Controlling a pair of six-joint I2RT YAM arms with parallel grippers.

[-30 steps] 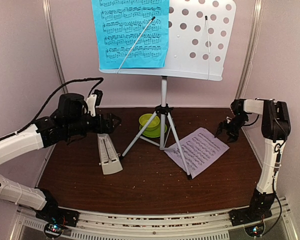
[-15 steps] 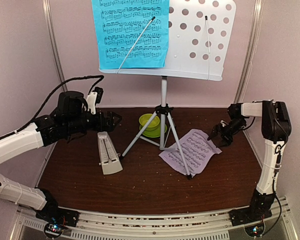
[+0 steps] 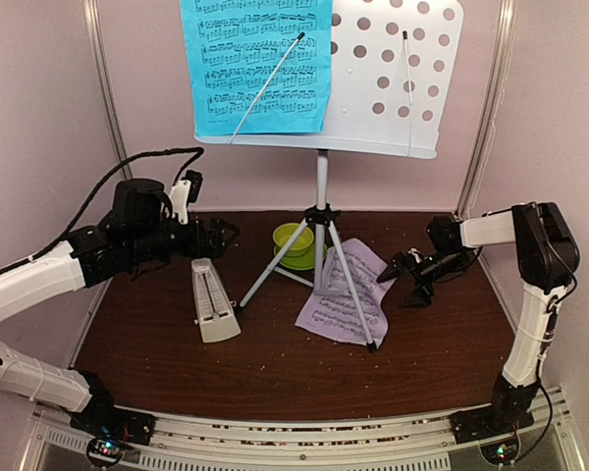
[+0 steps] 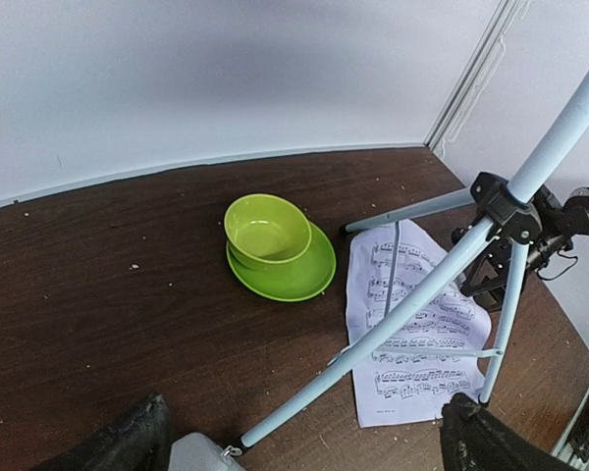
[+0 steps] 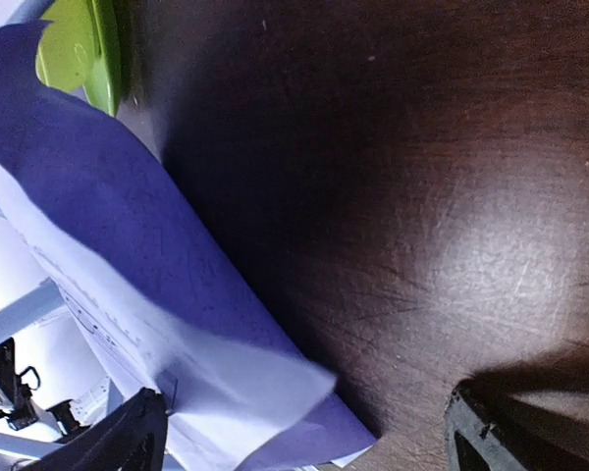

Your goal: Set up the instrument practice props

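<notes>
Right gripper [image 3: 402, 280] stands wide open and empty beside the pink music sheet [image 3: 339, 299], which lies on the table under the tripod. The blue music sheet [image 3: 255, 69] already sits on the music stand [image 3: 393, 88].

From the left wrist, the left gripper [image 4: 304, 442] is open and holds nothing.

From the right wrist, the pink sheet lies just beside one finger [image 5: 118, 442], not gripped. I judge it must yet go up.

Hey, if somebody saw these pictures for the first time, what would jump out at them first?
The bright blue music sheet stands out most, propped on the left half of the pale perforated music stand at the back. Below it, a lime-green bowl sits on its saucer beside the tripod legs, and a pale pink music sheet lies on the dark table with one leg crossing over it.
</notes>
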